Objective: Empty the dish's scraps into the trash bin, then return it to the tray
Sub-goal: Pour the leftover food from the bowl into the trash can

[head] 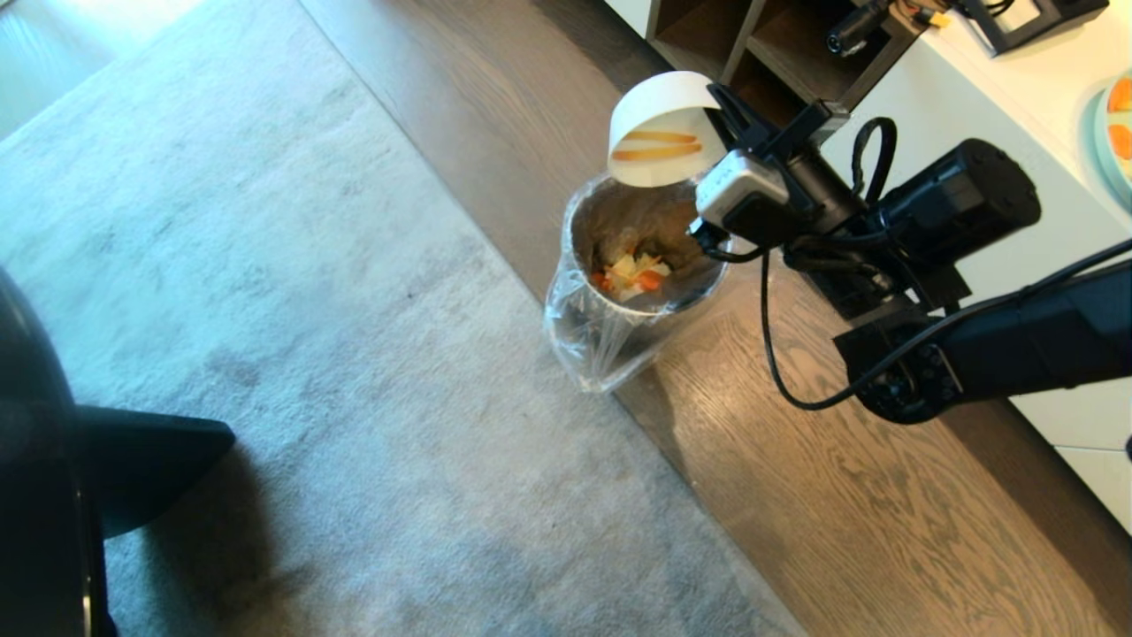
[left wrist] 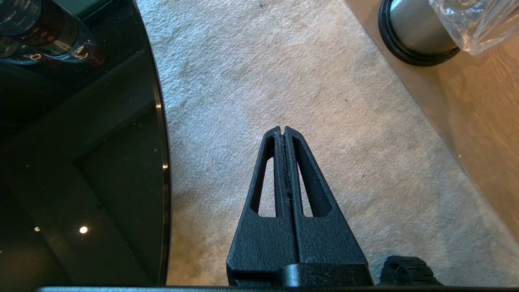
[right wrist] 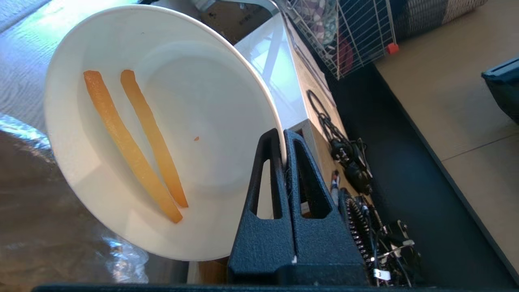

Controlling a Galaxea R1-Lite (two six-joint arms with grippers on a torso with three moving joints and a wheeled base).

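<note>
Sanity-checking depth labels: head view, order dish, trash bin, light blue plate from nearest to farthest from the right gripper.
1. dish: tipped over the bin, its rim clamped in the right gripper, two orange strips stuck inside.
2. trash bin: on the floor right below the dish, scraps at its bottom.
3. light blue plate: on the white counter at the picture's right edge.
</note>
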